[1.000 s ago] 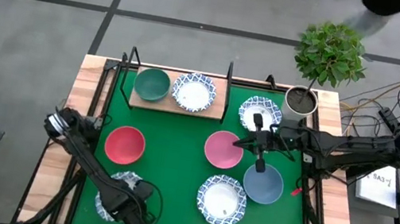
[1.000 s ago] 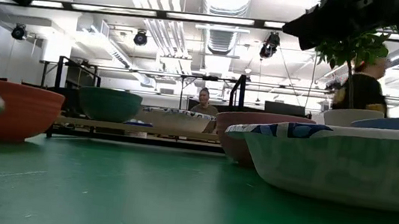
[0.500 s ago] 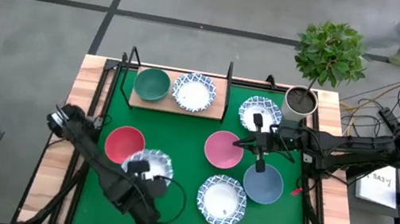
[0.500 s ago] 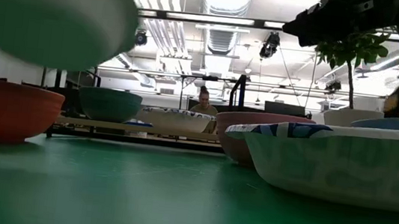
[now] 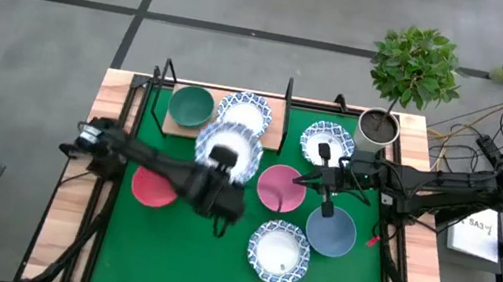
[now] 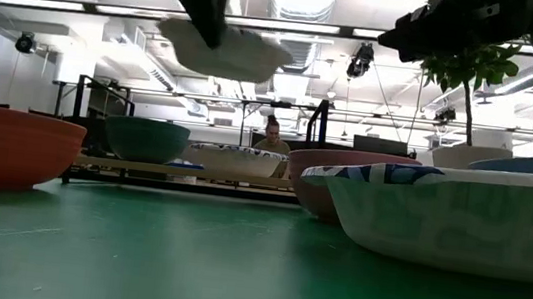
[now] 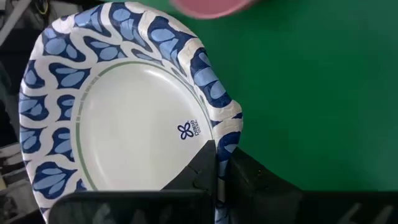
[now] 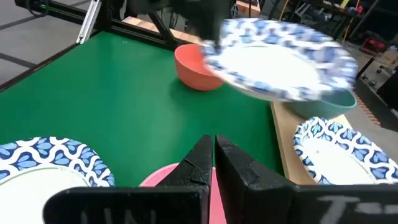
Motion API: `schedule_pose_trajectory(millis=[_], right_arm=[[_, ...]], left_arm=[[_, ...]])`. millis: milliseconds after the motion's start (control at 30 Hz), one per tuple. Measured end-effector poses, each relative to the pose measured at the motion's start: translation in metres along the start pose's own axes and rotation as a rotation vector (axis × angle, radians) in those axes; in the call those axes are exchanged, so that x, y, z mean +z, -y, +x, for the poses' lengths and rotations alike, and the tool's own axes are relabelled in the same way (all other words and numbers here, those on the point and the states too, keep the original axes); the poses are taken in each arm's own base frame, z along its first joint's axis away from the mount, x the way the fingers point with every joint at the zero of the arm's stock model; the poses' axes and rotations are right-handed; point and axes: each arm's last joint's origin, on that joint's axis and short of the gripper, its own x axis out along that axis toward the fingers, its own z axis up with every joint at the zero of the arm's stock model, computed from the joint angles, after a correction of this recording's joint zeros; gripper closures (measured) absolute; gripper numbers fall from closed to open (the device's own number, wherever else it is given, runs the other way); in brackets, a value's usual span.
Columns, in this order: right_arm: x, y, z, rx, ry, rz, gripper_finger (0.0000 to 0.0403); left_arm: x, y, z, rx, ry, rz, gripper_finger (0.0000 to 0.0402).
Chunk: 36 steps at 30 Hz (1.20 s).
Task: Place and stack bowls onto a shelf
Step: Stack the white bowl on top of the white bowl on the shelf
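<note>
My left gripper (image 5: 225, 182) is shut on a white bowl with a blue patterned rim (image 5: 228, 150), held in the air just in front of the shelf (image 5: 273, 134). It also shows in the low view (image 6: 225, 52). On the shelf sit a dark green bowl (image 5: 191, 106) and a white-blue bowl (image 5: 249, 108), partly hidden by the held bowl. On the green mat rest a red bowl (image 5: 151, 189), a pink bowl (image 5: 276, 188), a grey-blue bowl (image 5: 331, 233) and two white-blue bowls (image 5: 279, 252) (image 5: 327, 141). My right gripper (image 8: 212, 149) is shut and empty above the pink bowl. My left gripper pinches the bowl's patterned rim (image 7: 227, 142) on the bowl's near side, one finger inside the bowl (image 7: 199, 168) and one outside. The fingers come from the table's near side. The bowl is lifted clear of the mat, opening up, slightly tilted.
A white plant pot (image 5: 377, 129) with a leafy plant stands at the table's far right corner. Black rod supports (image 5: 163, 74) rise at the shelf's ends. The green mat (image 5: 211, 266) lies bare at the near left. A person shows far behind the table (image 6: 271, 135).
My left gripper has lifted the white-blue bowl clear off the mat at the table's near left corner. It has carried it up, toward the far edge and to the right, to just in front of the shelf. The right arm has kept still.
</note>
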Motion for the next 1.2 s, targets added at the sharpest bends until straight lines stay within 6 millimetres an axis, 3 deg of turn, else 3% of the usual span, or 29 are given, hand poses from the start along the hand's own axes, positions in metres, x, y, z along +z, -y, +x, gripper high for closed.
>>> schedule_pose_trajectory(millis=[367,633,867,1200], right_arm=[[-0.006,-0.002,0.000,0.017,-0.059,0.056,0.0394],[-0.006,-0.002,0.000,0.017,-0.062,0.069,0.0394],[-0.006,-0.002,0.000,0.017,-0.062,0.069,0.0394],[-0.006,-0.002,0.000,0.017,-0.062,0.069,0.0394]], left_arm=[[-0.010,-0.103,0.067,-0.080,0.004,-0.134,0.0401],[-0.031,-0.152,0.102,-0.190,0.063,-0.290,0.0401],[-0.044,-0.169,0.116,-0.178,0.048,-0.354,0.0401],[-0.045,-0.177,0.121,-0.190,0.097,-0.390,0.0381]])
